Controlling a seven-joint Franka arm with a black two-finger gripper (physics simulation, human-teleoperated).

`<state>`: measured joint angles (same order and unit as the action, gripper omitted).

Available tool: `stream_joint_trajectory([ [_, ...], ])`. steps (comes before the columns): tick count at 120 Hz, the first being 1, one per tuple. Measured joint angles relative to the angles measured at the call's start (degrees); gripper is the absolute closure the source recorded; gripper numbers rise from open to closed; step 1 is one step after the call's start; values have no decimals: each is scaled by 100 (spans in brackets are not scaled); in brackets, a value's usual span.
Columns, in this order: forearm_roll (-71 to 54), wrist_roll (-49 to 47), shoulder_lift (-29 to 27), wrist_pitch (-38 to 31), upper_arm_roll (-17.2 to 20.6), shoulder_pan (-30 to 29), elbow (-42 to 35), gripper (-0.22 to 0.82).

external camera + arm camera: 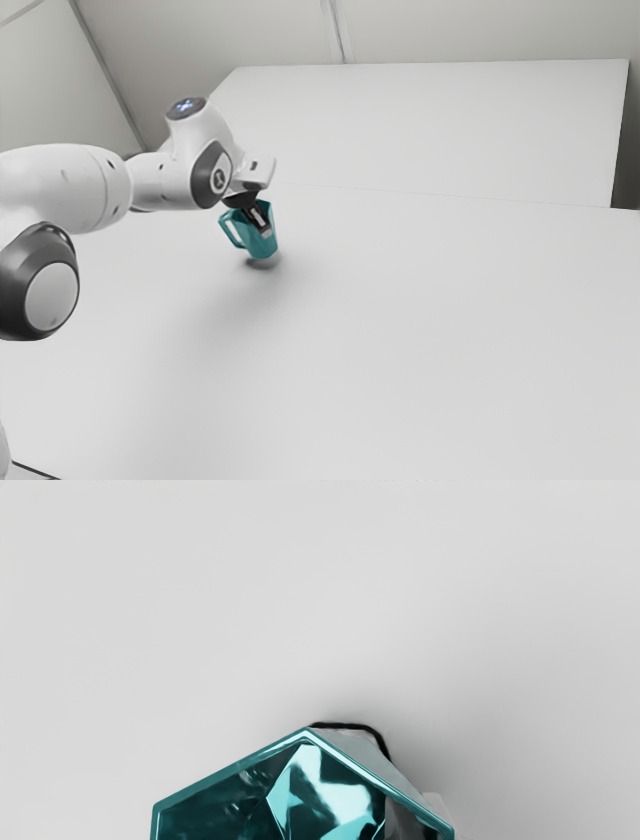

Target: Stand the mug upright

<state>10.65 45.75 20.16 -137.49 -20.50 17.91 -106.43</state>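
One teal mug leans slightly toward the exterior view's left, base down, above a dark shadow on the white table. Its handle faces that same side. The claw overlaps the mug, pinching it and holding it up. In the wrist view, the mug's angular mouth opens toward the camera, showing a shiny inside.

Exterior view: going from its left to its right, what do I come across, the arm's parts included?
The arm's large grey-capped joint → its small dark, blue-lit cap → the teal mug's handle → the mug's body.
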Motion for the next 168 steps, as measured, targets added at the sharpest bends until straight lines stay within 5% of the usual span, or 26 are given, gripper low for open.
stream_joint_trajectory([
  [52,406,-538,356,-380,19,3,51,79],
  [80,385,-606,342,-395,15,21,76,30],
  [112,328,-601,-170,-236,11,35,40,9],
  [132,146,-634,-865,334,-61,35,7,4],
  [168,-846,-1145,-1736,2403,-143,-82,561,1],
])
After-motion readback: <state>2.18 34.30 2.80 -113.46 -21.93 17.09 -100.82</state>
